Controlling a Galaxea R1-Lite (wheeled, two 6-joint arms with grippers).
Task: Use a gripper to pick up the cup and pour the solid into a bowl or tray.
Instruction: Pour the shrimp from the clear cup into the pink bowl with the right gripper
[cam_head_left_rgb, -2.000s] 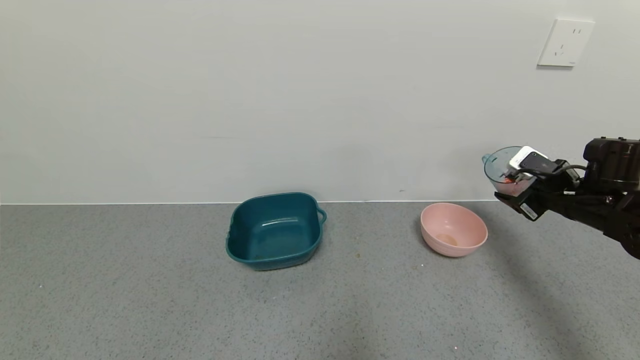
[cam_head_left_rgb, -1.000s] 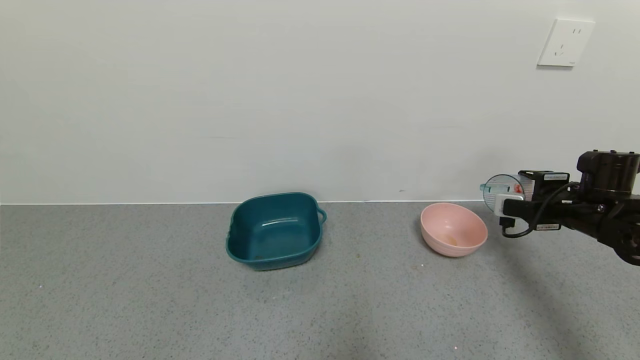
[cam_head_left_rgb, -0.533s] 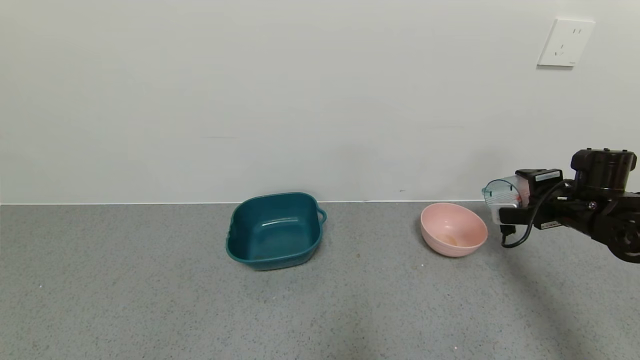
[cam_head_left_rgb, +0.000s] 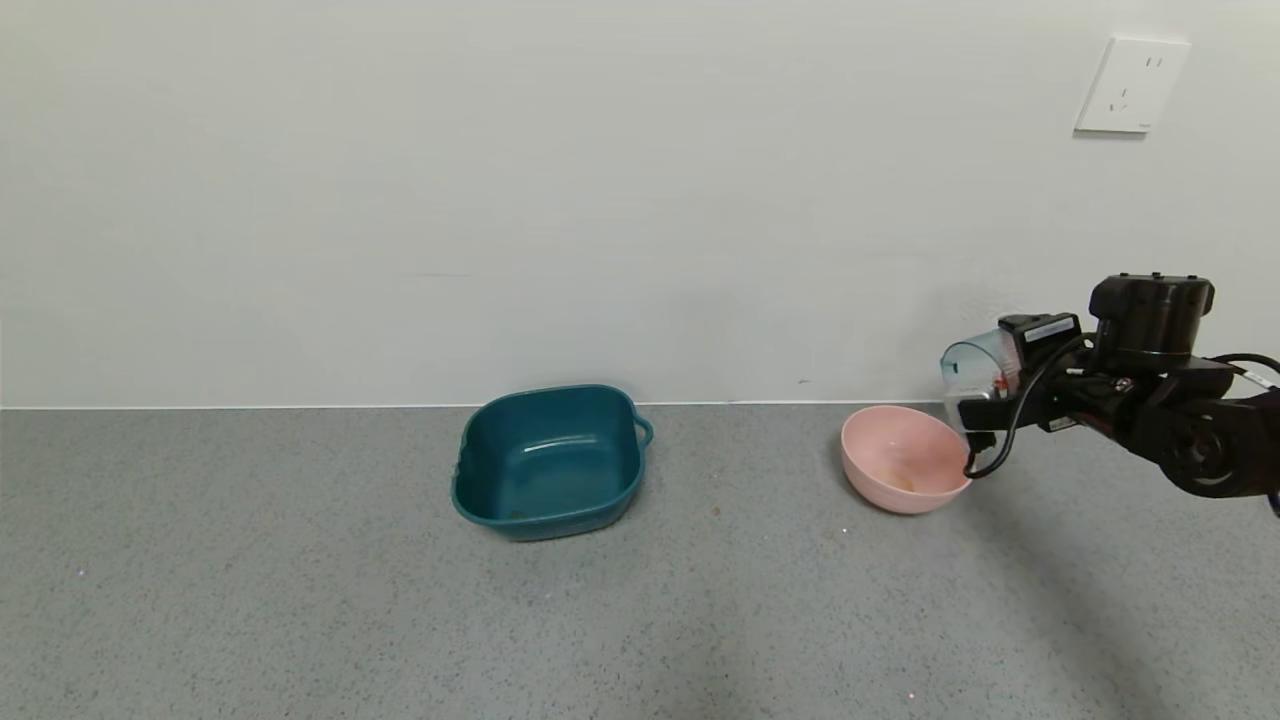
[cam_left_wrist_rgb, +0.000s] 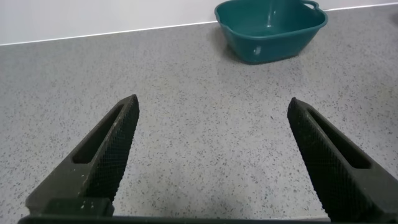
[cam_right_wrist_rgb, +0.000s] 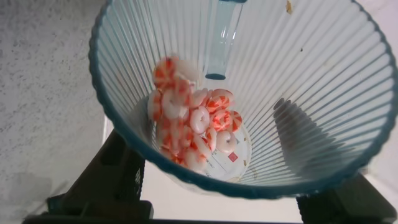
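My right gripper (cam_head_left_rgb: 985, 395) is shut on the cup (cam_head_left_rgb: 970, 368), a clear bluish ribbed cup, and holds it tipped on its side just above the right rim of the pale pink bowl (cam_head_left_rgb: 905, 458). The cup's mouth faces left toward the bowl. In the right wrist view the cup (cam_right_wrist_rgb: 298, 81) fills the frame and the solid (cam_right_wrist_rgb: 193, 121), several pink, red-orange and whitish pieces, lies inside against its lower wall. The gripper's dark fingers (cam_right_wrist_rgb: 102, 180) flank the cup. My left gripper (cam_left_wrist_rgb: 214, 155) is open and empty over bare counter.
A dark teal squarish tub (cam_head_left_rgb: 548, 462) stands on the grey speckled counter (cam_head_left_rgb: 300, 600) left of the bowl; it also shows in the left wrist view (cam_left_wrist_rgb: 270, 28). A white wall with a socket (cam_head_left_rgb: 1130, 85) runs along the counter's back edge.
My right gripper has rolled the cup from upright onto its side, lowered it and carried it left, from right of the bowl to over its right rim. The solid has slid toward the cup's wall.
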